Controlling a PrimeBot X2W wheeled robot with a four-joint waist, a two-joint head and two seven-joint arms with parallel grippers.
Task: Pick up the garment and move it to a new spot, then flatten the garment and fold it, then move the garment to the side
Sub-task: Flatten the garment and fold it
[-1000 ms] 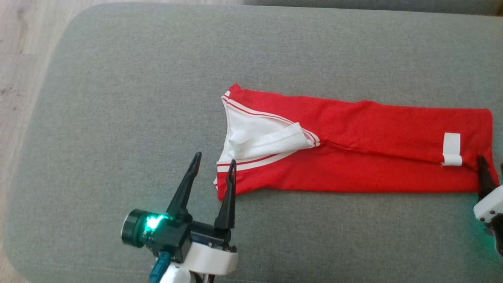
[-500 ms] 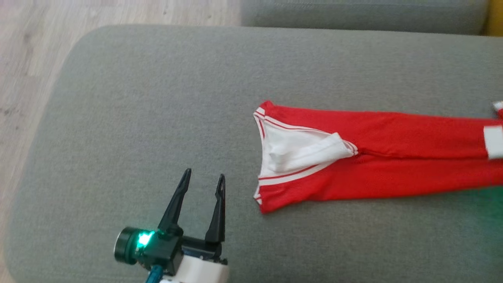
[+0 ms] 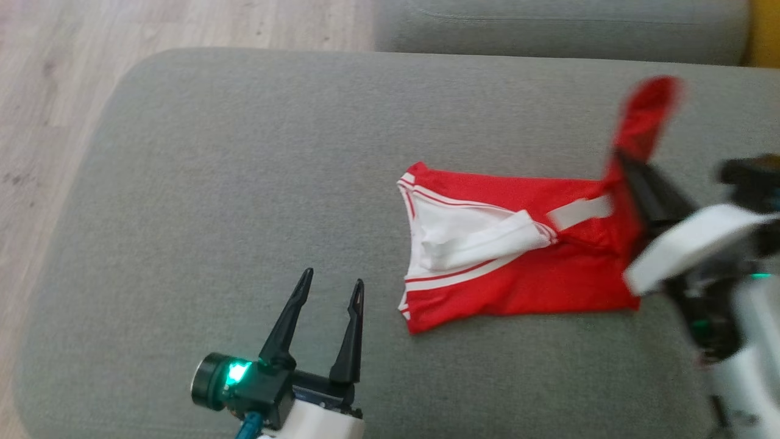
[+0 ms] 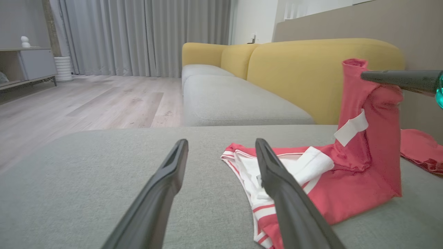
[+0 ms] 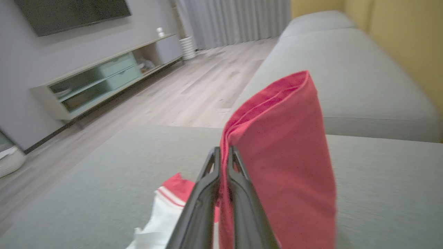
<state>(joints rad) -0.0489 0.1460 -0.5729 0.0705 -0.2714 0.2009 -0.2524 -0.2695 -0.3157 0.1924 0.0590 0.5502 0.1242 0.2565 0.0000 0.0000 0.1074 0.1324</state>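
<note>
The garment [image 3: 524,268] is a red shirt with white stripes and a white inside; it lies on the grey sofa cushion [image 3: 244,183]. Its right end is lifted off the cushion and carried leftward over the rest. My right gripper [image 3: 618,160] is shut on that raised red edge [image 5: 277,114], and the cloth hangs beside its fingers. A white tag [image 4: 351,128] shows on the lifted part. My left gripper [image 3: 329,286] stands open just left of the collar end [image 4: 242,162], touching nothing.
Wooden floor [image 3: 55,91] lies beyond the cushion's left edge. A second grey seat [image 3: 548,30] sits behind, with a yellow backrest [image 4: 311,72]. A low TV cabinet [image 5: 100,79] stands across the room. Bare cushion spreads to the left of the garment.
My right gripper has lifted the garment's right end and swung it left over the body, shortening the flat part. The left gripper stays open, and the camera has shifted.
</note>
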